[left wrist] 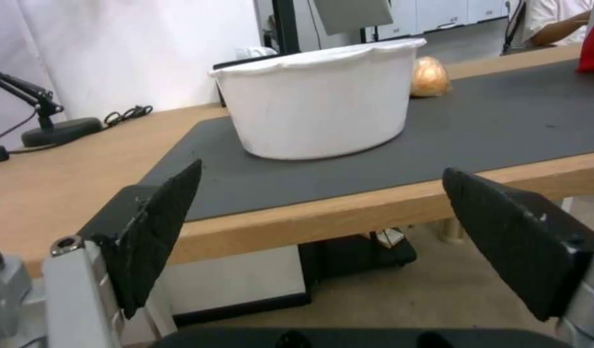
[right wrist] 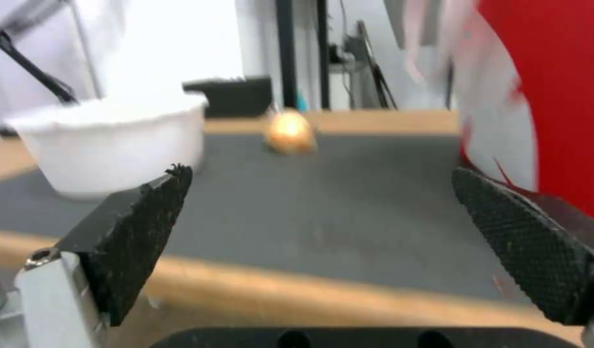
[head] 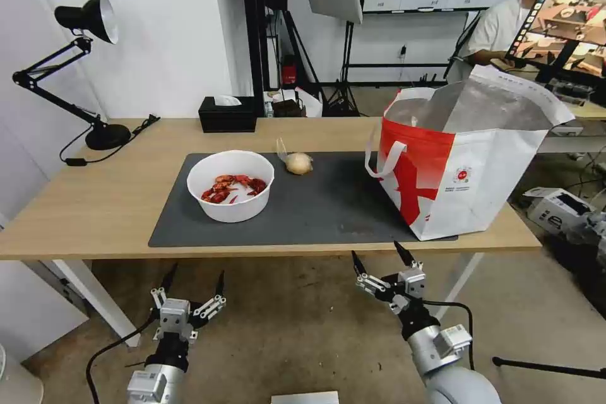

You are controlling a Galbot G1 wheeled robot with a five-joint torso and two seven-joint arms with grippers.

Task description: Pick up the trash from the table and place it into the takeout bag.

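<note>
1. Head view: white bowl (head: 231,185) sits on the dark mat (head: 315,208) on the desk (head: 95,202), with red crayfish shells (head: 232,188) inside.
2. Bagged bun (head: 298,163) lies on the mat between bowl and takeout bag (head: 461,158).
3. Takeout bag stands upright at the mat's right end, mouth open, foil lining showing; contents can't be made out from this angle.
4. Left end effector (head: 193,285) is in front of the desk's front edge, fingers spread wide, holding nothing.
5. Right end effector (head: 380,259) is just in front of the front edge, also wide open and empty.
6. Black tissue box (head: 227,113) sits at the far edge.
</note>
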